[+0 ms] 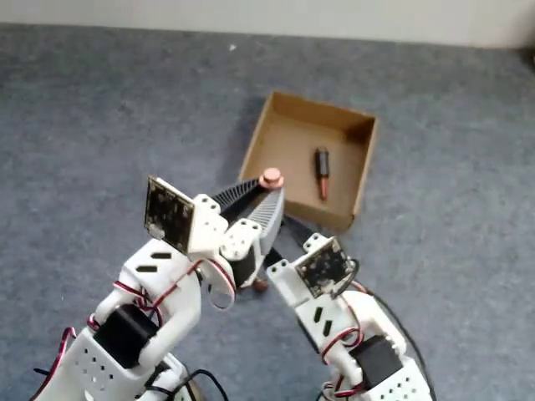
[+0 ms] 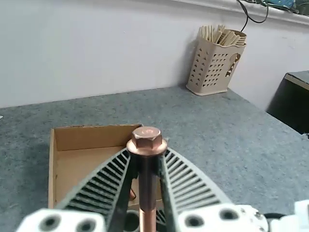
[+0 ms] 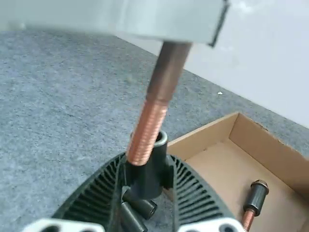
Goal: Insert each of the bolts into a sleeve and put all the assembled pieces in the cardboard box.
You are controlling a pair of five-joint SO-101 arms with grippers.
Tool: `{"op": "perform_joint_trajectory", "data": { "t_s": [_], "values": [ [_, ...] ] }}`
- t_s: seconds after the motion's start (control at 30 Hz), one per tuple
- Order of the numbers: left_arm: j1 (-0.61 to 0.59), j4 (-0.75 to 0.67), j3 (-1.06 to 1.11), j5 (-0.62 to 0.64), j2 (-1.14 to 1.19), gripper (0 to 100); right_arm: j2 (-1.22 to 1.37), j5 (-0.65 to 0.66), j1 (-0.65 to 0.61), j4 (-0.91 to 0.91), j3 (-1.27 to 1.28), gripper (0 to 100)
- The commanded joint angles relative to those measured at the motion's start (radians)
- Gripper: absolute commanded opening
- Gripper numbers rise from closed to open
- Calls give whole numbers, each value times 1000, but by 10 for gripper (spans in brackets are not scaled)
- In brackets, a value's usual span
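Copper-coloured bolt [image 2: 147,141] with flanged hex head, smooth upper shank and thread toward the tip, gripped lengthwise in the left gripper [image 2: 147,157]. Ribbed black fingers [image 2: 104,179] closed tight on the shank just under the head. Threaded tip not yet in the mouth of a short black sleeve [image 3: 145,181], itself pinched between the closed-in fingers of the right gripper [image 3: 146,164]. Both parts held above the grey bench [image 1: 100,125], just near of the cardboard box [image 1: 364,171] and close to its near-left corner. Box open-topped with low walls. One assembled piece [image 1: 322,174] on its floor toward the right wall, copper shank in a dark sleeve, touching no wall. Open bench to the left, right and far side of the box. Pale slotted basket [image 2: 216,60] of wooden sticks at the far right against the wall [image 2: 96,43], well apart from the box.
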Motion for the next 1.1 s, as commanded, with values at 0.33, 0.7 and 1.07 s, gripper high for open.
{"op": "perform_joint_trajectory", "data": {
  "t_s": [0.33, 0.7, 1.07],
  "values": [
    [-67, -117, 8, -18, 4, 5, -21, 11, -8, -28, -13, 5],
    [-50, -118, 91, -18, -5, 5, -21, 11, -7, -28, -21, 5],
    [-48, -109, 119, -18, -7, 5, -21, 3, 59, -28, -21, 5]
  ]
}}
